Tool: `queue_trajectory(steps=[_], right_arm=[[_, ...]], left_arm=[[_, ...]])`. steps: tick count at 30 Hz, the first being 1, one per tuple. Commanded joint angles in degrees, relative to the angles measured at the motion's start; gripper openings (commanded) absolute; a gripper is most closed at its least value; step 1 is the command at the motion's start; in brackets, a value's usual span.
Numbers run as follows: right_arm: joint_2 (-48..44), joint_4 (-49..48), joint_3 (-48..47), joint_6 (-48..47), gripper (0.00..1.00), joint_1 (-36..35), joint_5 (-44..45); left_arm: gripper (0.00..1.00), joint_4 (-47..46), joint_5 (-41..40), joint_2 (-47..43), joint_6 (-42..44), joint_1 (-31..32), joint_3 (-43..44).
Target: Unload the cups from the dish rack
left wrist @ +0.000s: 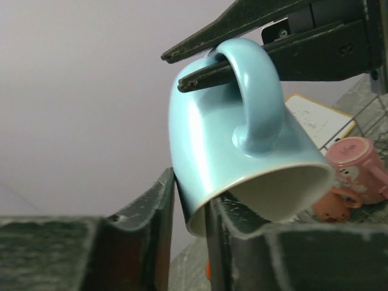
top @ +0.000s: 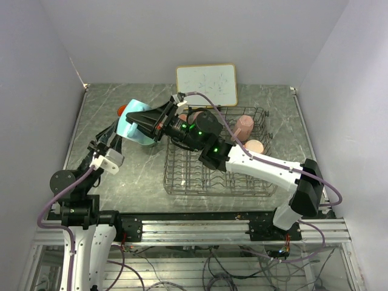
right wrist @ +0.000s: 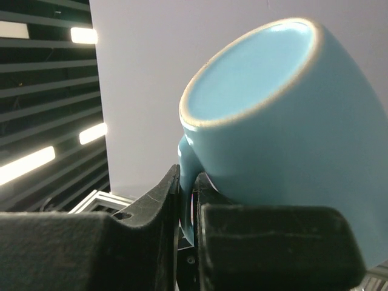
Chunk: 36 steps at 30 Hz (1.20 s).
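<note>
A light blue mug (top: 134,126) hangs in the air left of the dish rack (top: 218,163), held by my right gripper. My right gripper (top: 136,115) is shut on its handle (right wrist: 187,163), and its fingers (left wrist: 206,76) show across the handle in the left wrist view. My left gripper (left wrist: 189,212) is closing on the mug's rim, one finger outside the wall and one inside the mouth. The mug (left wrist: 224,145) is tilted, mouth down towards my left wrist, base (right wrist: 248,73) towards my right wrist. Pink (top: 245,125) and peach (top: 254,146) mugs sit in the rack's right part.
A white framed board (top: 206,83) leans on the back wall behind the rack. Part of an orange mug (top: 122,110) shows on the table behind the blue mug. A pink mug (left wrist: 354,159) and a small peach mug (left wrist: 332,206) show in the left wrist view. Walls close in both sides.
</note>
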<state>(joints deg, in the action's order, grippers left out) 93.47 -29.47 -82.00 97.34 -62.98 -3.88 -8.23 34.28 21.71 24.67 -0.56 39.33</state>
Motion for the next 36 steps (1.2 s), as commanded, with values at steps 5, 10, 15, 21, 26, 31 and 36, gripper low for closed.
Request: queue_trajectory(steps=[5,10,15,21,26,31,36], right_arm=[[-0.1,-0.6,0.1,-1.8,0.00,-0.3,-7.4],[-0.2,6.1,-1.2,-6.6,0.39,2.9,-11.9],[-5.9,19.0,3.0,-15.5,0.80,8.8,-11.7],[-16.7,27.8,13.8,-22.2,0.86,17.6,-10.0],[-22.8,37.1,15.8,-29.2,0.88,23.3,-7.8],[-25.0,47.0,14.5,-38.0,0.90,27.1,-3.6],[-26.6,53.1,14.0,-43.7,0.92,28.1,1.4]], left_arm=[[0.11,-2.0,-0.4,0.5,4.7,-0.1,2.1],[0.07,5.8,-2.4,2.9,5.9,-0.1,5.7],[0.07,21.3,-13.5,13.8,5.0,-0.1,16.9],[0.07,38.4,-33.2,32.4,1.3,-0.2,33.0],[0.07,50.7,-41.3,47.4,-2.5,-0.3,41.9],[0.07,58.0,-39.9,59.5,-7.4,-3.9,47.9],[0.07,62.7,-37.5,70.9,-9.9,-8.5,53.9]])
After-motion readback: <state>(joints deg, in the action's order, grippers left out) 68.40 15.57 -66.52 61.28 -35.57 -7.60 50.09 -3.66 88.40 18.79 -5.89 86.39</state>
